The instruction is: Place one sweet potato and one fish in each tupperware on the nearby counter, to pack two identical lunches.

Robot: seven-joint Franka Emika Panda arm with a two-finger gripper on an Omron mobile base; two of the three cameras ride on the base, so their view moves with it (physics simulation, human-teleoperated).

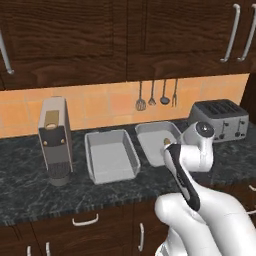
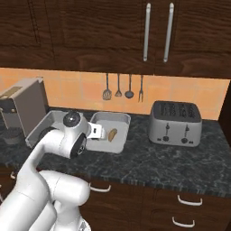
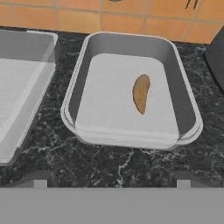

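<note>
- Gripper (image 3: 111,183) sat nearest the lens, its two dark tips spread wide and empty, poised above the counter's (image 3: 109,164) front strip just short of the right tupperware (image 3: 186,111).
- Sweet potato (image 3: 141,93) lay loose on that container's floor, right of centre, clear of every wall. No fish in it that I could see.
- Left tupperware (image 1: 131,150) stood just beside it, nearer the coffee machine (image 1: 53,137); it looked empty from the left base view.
- Toaster (image 2: 175,122) stood toward the counter's right end, apart from both containers.
- Judgement: one drop looked finished here, so the step in hand was clearing out to fetch the next item.
- To do it well: lift straight up with the jaws wide before swinging away, so a finger does not catch the near rim and drag the light container.
- Second tuber and both fish were nowhere in these views; the next pick would need locating first.
</note>
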